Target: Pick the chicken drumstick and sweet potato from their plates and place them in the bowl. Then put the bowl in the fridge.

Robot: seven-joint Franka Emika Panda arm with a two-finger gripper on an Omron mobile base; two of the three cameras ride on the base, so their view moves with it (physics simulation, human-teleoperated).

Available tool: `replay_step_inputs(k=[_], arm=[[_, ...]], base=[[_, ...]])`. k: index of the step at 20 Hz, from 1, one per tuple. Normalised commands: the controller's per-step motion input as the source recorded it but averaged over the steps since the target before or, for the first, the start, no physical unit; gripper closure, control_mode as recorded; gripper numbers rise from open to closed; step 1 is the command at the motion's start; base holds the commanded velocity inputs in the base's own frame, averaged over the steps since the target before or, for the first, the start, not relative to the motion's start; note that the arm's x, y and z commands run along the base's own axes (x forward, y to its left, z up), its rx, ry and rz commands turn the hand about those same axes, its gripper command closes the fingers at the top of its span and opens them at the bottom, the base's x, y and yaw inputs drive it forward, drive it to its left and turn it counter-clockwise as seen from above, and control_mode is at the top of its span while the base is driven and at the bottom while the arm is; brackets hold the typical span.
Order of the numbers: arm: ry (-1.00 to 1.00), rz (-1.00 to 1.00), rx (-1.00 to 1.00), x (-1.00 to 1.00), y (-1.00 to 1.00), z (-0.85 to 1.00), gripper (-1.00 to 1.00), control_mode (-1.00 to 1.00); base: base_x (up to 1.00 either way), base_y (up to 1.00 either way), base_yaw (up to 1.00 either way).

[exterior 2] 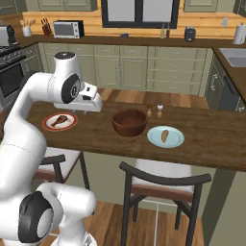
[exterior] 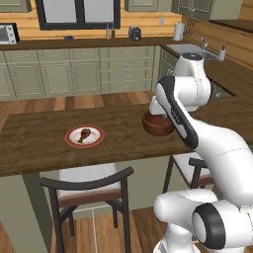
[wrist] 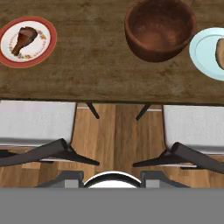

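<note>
1. Left base view: the chicken drumstick lies on the red-rimmed plate, left part of the bench, near the front edge. The bowl stands well to its right, partly hidden behind the arm. The forearm blocks the hand, so the claw's jaw state cannot be told here. The arm is raised above the bench rather than down at any item, which reads as a survey or approach pose, nothing grasped yet.

2. Right base view: the claw hangs off the hand above the bench, between the red-rimmed plate and the bowl, apart from both. It is too small to tell whether the jaws are apart or together. Row along the bench: drumstick on its plate, the bowl in the middle, then the teal plate carrying the sweet potato. The bowl sits between the two plates, so each transfer is short. Salt and pepper shakers stand just behind the bowl, probably clear of the path.

3. Hand view: camera looks down past the bench's front edge; two chairs are below. The bowl looks empty. Both foods are on their plates, so the task looks to be at its start. Fridge is not identified.
</note>
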Motion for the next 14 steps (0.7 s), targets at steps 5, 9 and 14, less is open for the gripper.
replay_step_inputs(k=[5,9,14], arm=[[0.0,0.0,0.06,-0.03,-0.52,-0.12,-1.0,-1.0],[0.0,0.01,0.11,0.06,-1.0,-0.02,-1.0,-1.0],[0.0,0.0,0.02,0.46,-1.0,-0.01,-1.0,-1.0]], base=[[0.0,0.0,0.0],[0.0,0.0,0.0],[0.0,0.0,0.0]])
